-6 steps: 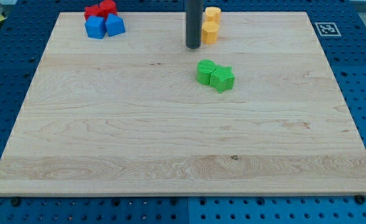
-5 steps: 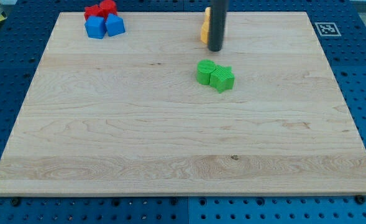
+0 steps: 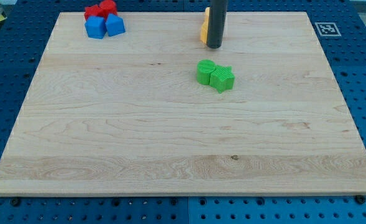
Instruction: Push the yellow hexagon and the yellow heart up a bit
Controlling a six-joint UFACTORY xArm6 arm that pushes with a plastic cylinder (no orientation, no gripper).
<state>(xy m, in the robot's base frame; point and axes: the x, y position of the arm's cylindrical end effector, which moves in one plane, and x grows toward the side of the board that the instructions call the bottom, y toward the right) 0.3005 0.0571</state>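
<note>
Rod instead of pincer on this rig, so nothing spreads or pinches; my tip sits near the top edge of the board, right in front of the yellow blocks. I see only a yellow-orange sliver at the rod's left side, so I cannot tell hexagon from heart, nor which way either points; the visible strip runs top to bottom. Very little board lies above them. Two green blocks touch each other just below my tip. Red blocks and blue blocks cluster at the top-left corner. Below lies open wood.
</note>
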